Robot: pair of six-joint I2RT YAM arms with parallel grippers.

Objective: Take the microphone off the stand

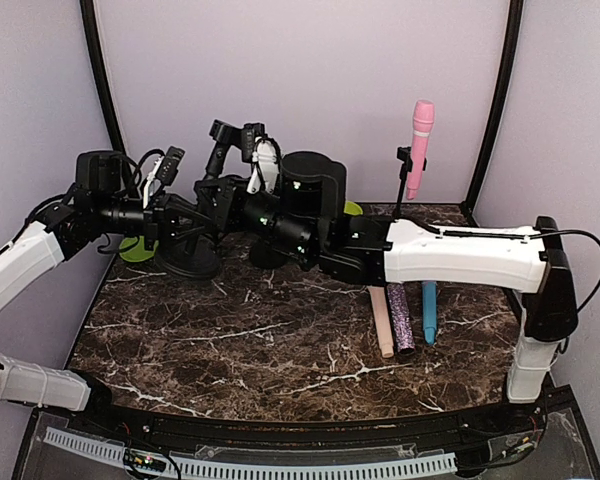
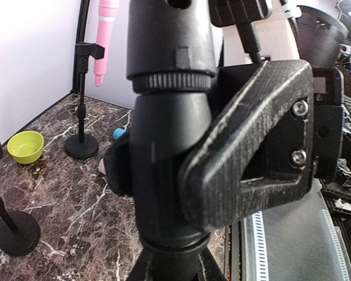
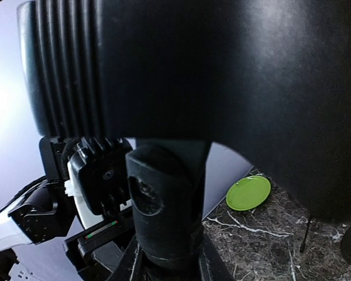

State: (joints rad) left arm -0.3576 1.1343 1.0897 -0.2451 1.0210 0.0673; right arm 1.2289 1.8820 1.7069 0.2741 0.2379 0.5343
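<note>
Marble table [image 1: 230,340], both arms reaching to its far left-centre. Left gripper [image 2: 164,181] was clamped hard on the black stand [image 2: 167,117], just below its knurled collar. A handover, I'd say, the stand held up off the table for the other arm to take. Right gripper [image 1: 235,200] sat up by the stand's top; whether its jaws were apart or pinching, I couldn't tell. The fat ribbed black body looming over that wrist was, by my reading, the stand's own clip, with no microphone in it. Far right, a pink microphone [image 1: 420,140] stood clipped upright on its own stand. Three loose microphones [image 1: 405,318] lay side by side, near right. Green plate [image 3: 248,192] was bare; green bowl [image 2: 25,146] held nothing.
</note>
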